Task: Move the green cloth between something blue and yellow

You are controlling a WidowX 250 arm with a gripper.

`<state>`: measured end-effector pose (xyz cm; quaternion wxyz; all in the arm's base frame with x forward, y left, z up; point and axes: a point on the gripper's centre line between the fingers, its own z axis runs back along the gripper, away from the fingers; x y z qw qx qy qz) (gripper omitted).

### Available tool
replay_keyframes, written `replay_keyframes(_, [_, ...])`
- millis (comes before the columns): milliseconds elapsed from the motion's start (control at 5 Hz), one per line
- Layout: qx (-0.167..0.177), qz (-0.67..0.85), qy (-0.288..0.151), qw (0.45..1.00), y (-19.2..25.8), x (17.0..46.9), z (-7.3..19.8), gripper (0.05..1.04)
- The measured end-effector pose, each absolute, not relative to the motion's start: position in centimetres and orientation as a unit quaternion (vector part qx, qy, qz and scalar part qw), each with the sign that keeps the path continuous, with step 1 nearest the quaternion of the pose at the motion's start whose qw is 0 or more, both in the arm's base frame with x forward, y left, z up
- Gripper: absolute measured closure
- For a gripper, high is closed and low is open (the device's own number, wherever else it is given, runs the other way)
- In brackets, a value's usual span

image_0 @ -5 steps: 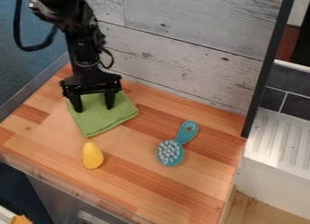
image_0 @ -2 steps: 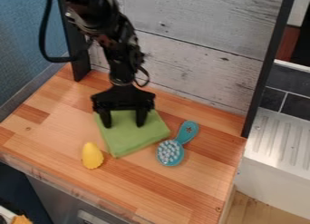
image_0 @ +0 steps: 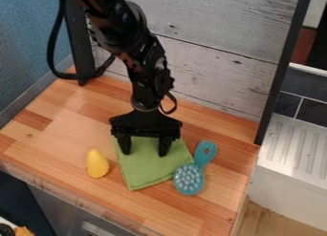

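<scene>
OK, end effector [image_0: 145, 154] is open wide, fingers well apart & pointing down, tips on the near-flat green cloth [image_0: 150, 169]. Nothing clamped that I can see; the fabric lies flat btwn my fingers, so I'd call it a press/drag hold, not a pinch.

Cloth pos.: on the tabletop [image_0: 60, 134], btwn the yellow piece [image_0: 97, 164] & the blue brush [image_0: 189, 179]. There's a strip of bare wood on the yellow side; on the other side the cloth's edge looks to be touching the brush head, tho can't tell if it overlaps any.

Step in hand, as I judge it: still dragging the cloth, task not quite done. "Between" is basically met, just biased twd blue.

Next move: no more push twd the brush, or I'd likely shove it further along. If centering matters, a v. small slide back twd yellow w/ light pressure, then straight up, fingers kept spread so no fold gets snagged. Main risk: tips dragging or rucking the cloth on the way off, so lift vert. first, then retreat.
</scene>
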<state>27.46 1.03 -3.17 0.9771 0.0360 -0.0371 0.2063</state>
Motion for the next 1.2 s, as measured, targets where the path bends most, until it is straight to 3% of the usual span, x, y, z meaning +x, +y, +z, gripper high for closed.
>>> replay_keyframes(400, [0.043,0.173,-0.016,0.984,-0.4,24.3,-3.3,0.083])
replay_keyframes(1000, [0.034,0.117,-0.017,0.992,-3.2,24.1,-2.9,0.083])
replay_keyframes(1200, [0.033,0.116,-0.039,0.992,-3.2,25.2,-1.3,0.083])
